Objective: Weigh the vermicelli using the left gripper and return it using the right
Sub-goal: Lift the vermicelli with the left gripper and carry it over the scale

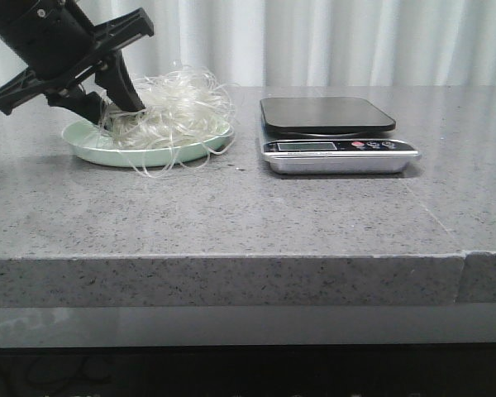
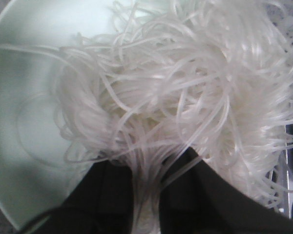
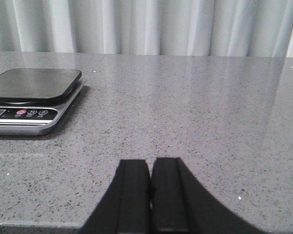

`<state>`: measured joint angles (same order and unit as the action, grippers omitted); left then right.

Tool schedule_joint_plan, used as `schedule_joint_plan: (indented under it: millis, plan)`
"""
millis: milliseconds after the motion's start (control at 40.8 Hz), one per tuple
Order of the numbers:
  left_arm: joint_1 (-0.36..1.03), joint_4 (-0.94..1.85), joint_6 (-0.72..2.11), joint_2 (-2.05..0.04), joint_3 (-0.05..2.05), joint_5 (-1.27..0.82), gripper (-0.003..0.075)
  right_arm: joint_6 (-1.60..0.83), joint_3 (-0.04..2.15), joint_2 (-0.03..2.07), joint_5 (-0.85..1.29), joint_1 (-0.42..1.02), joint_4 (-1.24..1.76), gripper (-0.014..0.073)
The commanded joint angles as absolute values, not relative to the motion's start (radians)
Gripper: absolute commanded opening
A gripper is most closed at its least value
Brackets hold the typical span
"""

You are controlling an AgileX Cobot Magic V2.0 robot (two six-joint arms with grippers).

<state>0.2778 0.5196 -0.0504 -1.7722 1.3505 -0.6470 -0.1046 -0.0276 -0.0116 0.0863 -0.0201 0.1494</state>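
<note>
The vermicelli, a fluffy tangle of thin translucent white strands, lies on the pale mint-green plate at the left of the table. My left gripper reaches down into the left side of the pile. In the left wrist view its black fingers are closed on a bundle of vermicelli strands over the plate. The pile still rests on the plate. My right gripper is shut and empty, low over bare table, to the right of the scale. It is out of the front view.
A kitchen scale with a black weighing platform and a silver base stands right of the plate, nothing on it. Loose strands hang over the plate's front rim. A white curtain hangs behind the grey speckled table.
</note>
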Motion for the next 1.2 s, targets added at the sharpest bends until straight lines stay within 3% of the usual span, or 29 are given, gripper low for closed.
schedule_joint_plan:
  millis: [0, 491, 711, 1178]
  plan:
    - [0.276, 0.542, -0.053, -1.725, 1.411, -0.608, 0.0145, -0.103, -0.019, -0.026, -0.006, -0.027, 0.156, 0.0160]
    - [0.289, 0.557, -0.024, -1.631, 1.718, -0.629, 0.0145, -0.103, -0.019, -0.026, -0.006, -0.027, 0.156, 0.0160]
    - [0.380, 0.560, -0.024, -1.631, 1.844, -0.577, 0.0145, -0.103, -0.019, -0.026, -0.006, -0.027, 0.156, 0.0160]
    - [0.600, 0.558, -0.019, -1.760, 1.846, -0.407, 0.0145, -0.103, -0.019, -0.026, -0.006, -0.027, 0.156, 0.0160]
